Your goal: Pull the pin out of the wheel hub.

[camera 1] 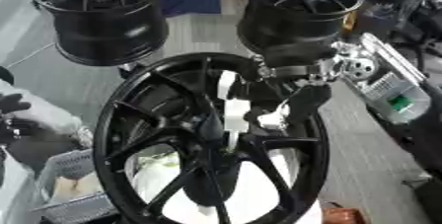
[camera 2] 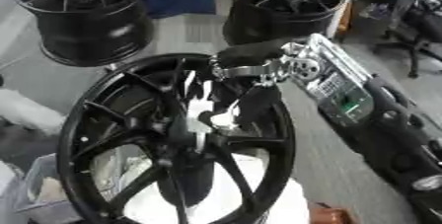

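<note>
A basket (camera 1: 73,203) sits low on my left with pale things inside; the big black wheel (camera 1: 121,134) lies before me; my right hand (camera 1: 298,102) reaches to its middle, near the white pin (camera 1: 235,119); I cannot tell if my fingers grip it.

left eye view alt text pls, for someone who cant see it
A robot hand reaches from the upper right into the centre of a large black wheel lying flat, at a white pin-like piece by the hub. Two more black wheels lie behind on a grey floor.
</note>
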Controlling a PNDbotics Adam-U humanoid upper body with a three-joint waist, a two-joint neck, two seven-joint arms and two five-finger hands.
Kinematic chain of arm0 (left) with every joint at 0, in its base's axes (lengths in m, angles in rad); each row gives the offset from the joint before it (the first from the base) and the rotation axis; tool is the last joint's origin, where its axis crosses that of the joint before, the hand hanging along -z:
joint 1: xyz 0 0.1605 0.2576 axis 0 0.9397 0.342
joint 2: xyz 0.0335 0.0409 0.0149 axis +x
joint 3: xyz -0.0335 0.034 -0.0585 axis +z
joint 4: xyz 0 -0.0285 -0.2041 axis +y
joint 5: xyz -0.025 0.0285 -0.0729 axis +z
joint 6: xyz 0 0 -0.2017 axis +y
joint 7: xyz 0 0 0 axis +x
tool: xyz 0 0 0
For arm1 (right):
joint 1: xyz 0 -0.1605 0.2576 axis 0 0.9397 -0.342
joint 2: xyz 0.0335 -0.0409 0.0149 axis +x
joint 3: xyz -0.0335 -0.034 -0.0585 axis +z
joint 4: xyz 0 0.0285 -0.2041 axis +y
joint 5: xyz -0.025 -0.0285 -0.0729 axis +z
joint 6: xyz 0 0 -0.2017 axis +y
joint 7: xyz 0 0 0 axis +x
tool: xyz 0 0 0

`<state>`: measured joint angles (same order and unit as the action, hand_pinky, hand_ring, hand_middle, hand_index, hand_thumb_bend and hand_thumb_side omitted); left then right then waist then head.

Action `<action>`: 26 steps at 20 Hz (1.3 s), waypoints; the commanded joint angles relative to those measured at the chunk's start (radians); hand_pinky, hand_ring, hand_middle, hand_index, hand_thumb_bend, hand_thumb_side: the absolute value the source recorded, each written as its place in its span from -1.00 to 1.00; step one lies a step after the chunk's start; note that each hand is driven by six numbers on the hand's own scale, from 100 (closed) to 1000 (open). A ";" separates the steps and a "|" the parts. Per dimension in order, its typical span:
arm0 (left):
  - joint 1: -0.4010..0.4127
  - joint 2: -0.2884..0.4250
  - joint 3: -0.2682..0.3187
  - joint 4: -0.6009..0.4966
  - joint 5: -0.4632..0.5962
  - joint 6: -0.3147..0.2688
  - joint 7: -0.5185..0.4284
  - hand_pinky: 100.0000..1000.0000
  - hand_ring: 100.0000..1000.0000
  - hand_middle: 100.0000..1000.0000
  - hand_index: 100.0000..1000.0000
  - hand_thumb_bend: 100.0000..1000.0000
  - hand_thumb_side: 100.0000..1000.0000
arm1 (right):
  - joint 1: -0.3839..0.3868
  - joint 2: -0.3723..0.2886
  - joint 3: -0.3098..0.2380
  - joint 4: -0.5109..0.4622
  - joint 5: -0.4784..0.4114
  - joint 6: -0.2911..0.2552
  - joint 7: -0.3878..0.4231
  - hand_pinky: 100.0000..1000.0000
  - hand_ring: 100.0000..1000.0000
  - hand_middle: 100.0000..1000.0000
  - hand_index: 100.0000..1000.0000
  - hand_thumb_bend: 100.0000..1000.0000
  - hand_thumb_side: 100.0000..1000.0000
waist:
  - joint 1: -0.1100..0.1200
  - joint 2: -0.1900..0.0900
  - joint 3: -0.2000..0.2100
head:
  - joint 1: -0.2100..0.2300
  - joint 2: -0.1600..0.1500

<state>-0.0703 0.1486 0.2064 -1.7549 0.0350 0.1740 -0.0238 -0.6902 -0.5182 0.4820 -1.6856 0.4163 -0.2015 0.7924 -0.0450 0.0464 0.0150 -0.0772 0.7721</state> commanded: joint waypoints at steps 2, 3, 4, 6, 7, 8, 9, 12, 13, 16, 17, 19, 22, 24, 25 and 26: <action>-0.007 0.012 -0.004 -0.012 -0.002 -0.002 -0.005 -0.07 -0.11 0.19 0.46 -1.00 0.60 | -0.019 0.003 -0.003 0.020 0.025 -0.011 0.000 -0.36 -0.46 0.34 0.63 -0.87 0.29 | 0.003 -0.007 0.002 | -0.004 -0.002; -0.007 0.012 -0.004 -0.012 -0.002 -0.002 -0.005 -0.06 -0.11 0.19 0.46 -1.00 0.60 | -0.020 0.006 -0.002 0.027 0.031 -0.013 -0.001 -0.36 -0.46 0.34 0.63 -0.87 0.29 | 0.003 -0.007 0.003 | -0.005 -0.002; -0.007 0.012 -0.004 -0.012 -0.002 -0.002 -0.005 -0.06 -0.11 0.19 0.46 -1.00 0.60 | -0.020 0.010 -0.002 0.034 0.037 -0.015 -0.002 -0.36 -0.46 0.34 0.63 -0.87 0.29 | 0.003 -0.007 0.003 | -0.006 -0.002; -0.008 0.011 -0.004 -0.012 -0.002 -0.002 -0.005 -0.06 -0.11 0.19 0.46 -1.00 0.60 | -0.020 0.015 -0.002 0.046 0.047 -0.019 -0.006 -0.37 -0.46 0.34 0.63 -0.87 0.29 | 0.003 -0.007 0.004 | -0.006 -0.002; -0.008 0.011 -0.004 -0.012 -0.002 -0.002 -0.005 -0.06 -0.11 0.19 0.46 -1.00 0.60 | -0.021 0.017 -0.002 0.051 0.051 -0.021 -0.008 -0.37 -0.46 0.34 0.63 -0.87 0.29 | 0.003 -0.007 0.004 | -0.006 -0.002; -0.008 0.011 -0.005 -0.012 -0.002 -0.002 -0.006 -0.06 -0.11 0.19 0.46 -1.00 0.60 | -0.022 0.019 -0.002 0.056 0.056 -0.023 -0.011 -0.37 -0.46 0.35 0.64 -0.87 0.28 | 0.003 -0.007 0.005 | -0.006 -0.002; -0.009 0.011 -0.005 -0.012 -0.002 -0.002 -0.006 -0.06 -0.11 0.19 0.46 -1.00 0.60 | -0.022 0.021 -0.003 0.059 0.061 -0.025 -0.013 -0.37 -0.46 0.35 0.64 -0.87 0.28 | 0.003 -0.006 0.005 | -0.006 -0.002; -0.009 0.011 -0.005 -0.012 -0.002 -0.002 -0.007 -0.06 -0.11 0.19 0.46 -1.00 0.60 | -0.025 0.026 -0.006 0.068 0.080 -0.029 -0.024 -0.37 -0.46 0.38 0.66 -0.85 0.27 | 0.003 -0.006 0.007 | -0.007 -0.002; -0.010 0.012 -0.005 -0.012 -0.002 -0.002 -0.007 -0.06 -0.11 0.19 0.46 -1.00 0.60 | -0.026 0.027 -0.006 0.069 0.087 -0.031 -0.028 -0.37 -0.46 0.38 0.66 -0.85 0.26 | 0.002 -0.006 0.007 | -0.007 -0.002; -0.010 0.012 -0.005 -0.012 -0.002 -0.002 -0.007 -0.06 -0.11 0.19 0.46 -1.00 0.60 | -0.028 0.027 -0.009 0.064 0.109 -0.035 -0.042 -0.35 -0.44 0.44 0.70 -0.83 0.24 | 0.002 -0.006 0.008 | -0.007 -0.002; -0.010 0.012 -0.005 -0.013 -0.002 -0.002 -0.007 -0.06 -0.11 0.19 0.46 -1.00 0.60 | -0.029 0.026 -0.010 0.061 0.115 -0.035 -0.047 -0.35 -0.44 0.46 0.71 -0.83 0.24 | 0.002 -0.006 0.008 | -0.007 -0.002; -0.011 0.012 -0.005 -0.013 -0.002 -0.002 -0.007 -0.06 -0.11 0.19 0.46 -1.00 0.60 | -0.030 0.023 -0.013 0.053 0.127 -0.035 -0.055 -0.35 -0.44 0.47 0.71 -0.82 0.24 | 0.002 -0.006 0.008 | -0.006 -0.002; -0.011 0.012 -0.005 -0.013 -0.001 -0.002 -0.007 -0.06 -0.11 0.19 0.46 -1.00 0.60 | -0.030 0.019 -0.013 0.048 0.137 -0.034 -0.056 -0.34 -0.43 0.50 0.72 -0.82 0.25 | 0.002 -0.007 0.008 | -0.006 -0.002; -0.012 0.012 -0.005 -0.013 -0.001 -0.002 -0.007 -0.06 -0.11 0.19 0.46 -1.00 0.60 | -0.029 0.018 -0.012 0.049 0.141 -0.034 -0.050 -0.34 -0.42 0.50 0.71 -0.82 0.27 | 0.002 -0.007 0.008 | -0.005 -0.002; -0.012 0.012 -0.004 -0.013 -0.001 -0.002 -0.007 -0.06 -0.11 0.19 0.46 -1.00 0.60 | -0.028 0.018 -0.011 0.050 0.142 -0.034 -0.046 -0.34 -0.42 0.50 0.71 -0.82 0.27 | 0.002 -0.007 0.008 | -0.005 -0.002; -0.012 0.012 -0.005 -0.013 -0.001 -0.002 -0.007 -0.06 -0.11 0.19 0.46 -1.00 0.60 | -0.027 0.018 -0.009 0.052 0.142 -0.035 -0.041 -0.34 -0.42 0.50 0.72 -0.83 0.29 | 0.002 -0.007 0.008 | -0.005 -0.002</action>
<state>-0.0705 0.1486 0.2061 -1.7549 0.0350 0.1727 -0.0292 -0.6989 -0.4802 0.4859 -1.6190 0.5524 -0.2365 0.7481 -0.0453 0.0494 0.0223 -0.0823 0.7721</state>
